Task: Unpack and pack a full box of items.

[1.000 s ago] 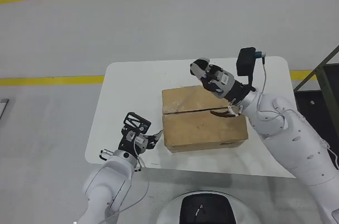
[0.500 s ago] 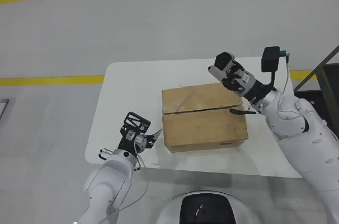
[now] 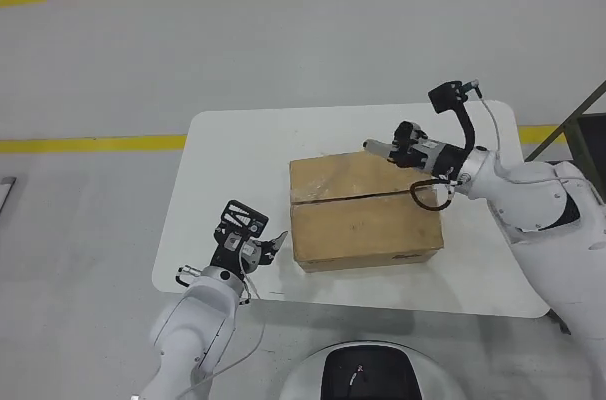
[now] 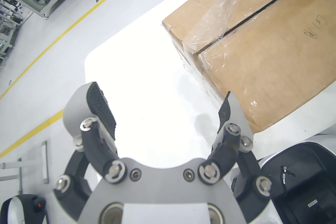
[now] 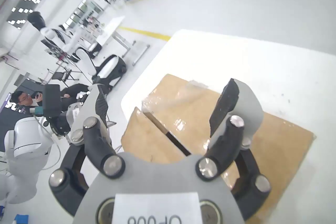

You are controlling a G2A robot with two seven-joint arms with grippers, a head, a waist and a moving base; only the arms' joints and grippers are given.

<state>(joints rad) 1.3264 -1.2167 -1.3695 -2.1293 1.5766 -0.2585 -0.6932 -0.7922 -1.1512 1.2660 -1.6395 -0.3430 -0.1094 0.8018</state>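
Surroundings, left to right: yellow floor line [image 3: 83, 143] beyond the white table [image 3: 233, 160]. On the table sits one cardboard box [image 3: 363, 215], right of centre. A dark metal frame [image 3: 583, 130] stands off the table's right edge. Nothing lies between either of my grippers and the box.

Left gripper [image 3: 253, 240]: over bare table, just beside the box's near left corner. Fingers wide apart, nothing between them. In the left wrist view one fingertip [image 4: 227, 101] sits close to the box [image 4: 262, 51] wall; I cannot tell if it touches.

Box: closed, two top flaps meeting at a lengthwise seam [image 3: 363, 197]. Clear tape film [image 4: 218, 25] wrinkles over its left end.

Right gripper [image 3: 385, 150]: at the far edge of the box top, toward the right end. Fingers spread, holding nothing. In the right wrist view it [image 5: 165, 93] hangs above the box [image 5: 183, 117]; contact not discernible.

Count: one box, two flaps, one table, two grippers, both unloaded.
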